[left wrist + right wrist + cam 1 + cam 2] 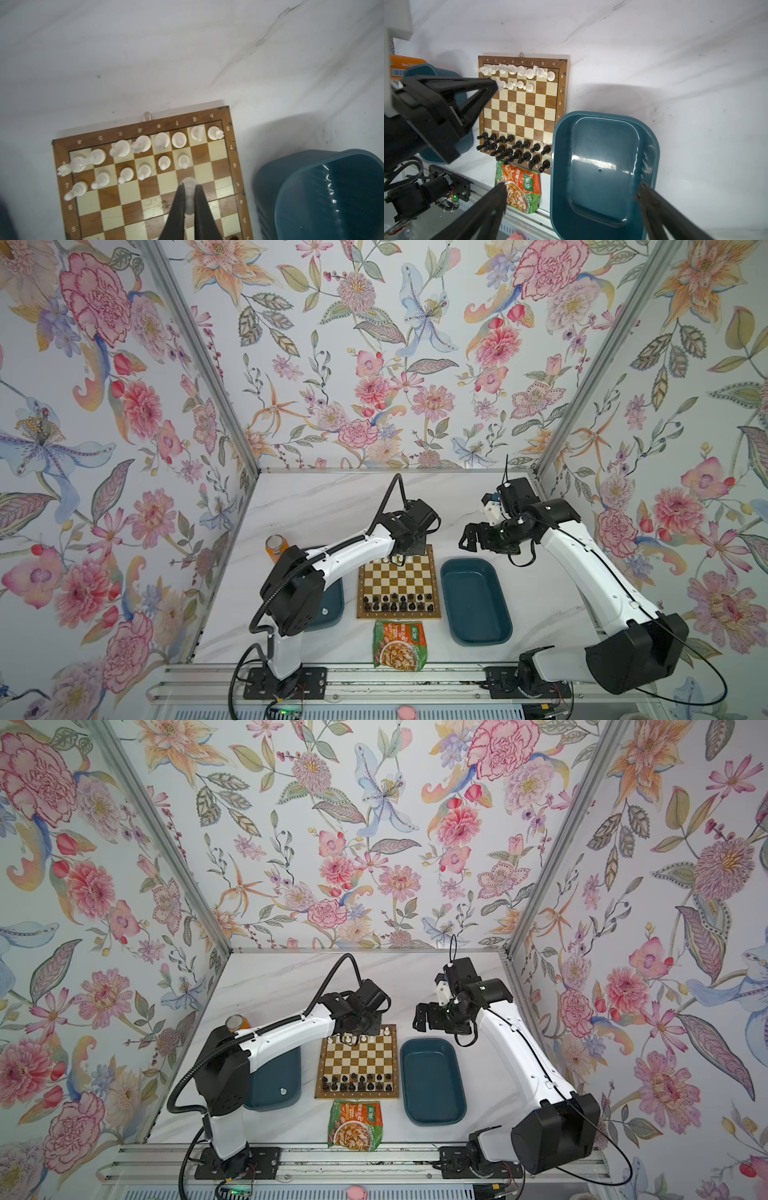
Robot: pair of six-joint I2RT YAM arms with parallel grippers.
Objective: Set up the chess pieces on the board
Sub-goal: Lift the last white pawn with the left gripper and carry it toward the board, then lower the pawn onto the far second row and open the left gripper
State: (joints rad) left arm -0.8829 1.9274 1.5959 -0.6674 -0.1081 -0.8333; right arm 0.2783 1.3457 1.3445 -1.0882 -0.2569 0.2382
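Item: left gripper (189, 193), jaws clamped on one white pawn (188, 184), with one rounded end of the piece showing past the fingertips. Location of held piece: over the board (133, 193), toward its 12 o'clock edge as a top view lies, just inboard of the white pawn row; it is held well above the squares. Adjacent stock: six white pawns (164, 162) on files a to f of rank 7, with g7 and h7 bare; the white back rank (178, 139) stands behind them at 12 o'clock. Black pieces (518, 144): two rows at the 6 o'clock edge. Surroundings, reckoned from the board: right tray (473, 605) at 3 o'clock, empty; left tray (334, 601) at 9 o'clock, partly hidden by the arm; can (276, 548) at 10 o'clock; snack packet (399, 645) at 6 o'clock. Right gripper (571, 189): jaws wide apart, holding nothing, above the table at about 2 o'clock, well apart from the board. Handling note, as a judgement: the step in hand looks to be seating this pawn on g7. Shift toward 12 o'clock until centred on that square, then descend straight, keeping the fingers off the f7 pawn and the back-rank piece behind. Part the jaws only once the base sits flat, then lift vertically so the light piece is not tipped.
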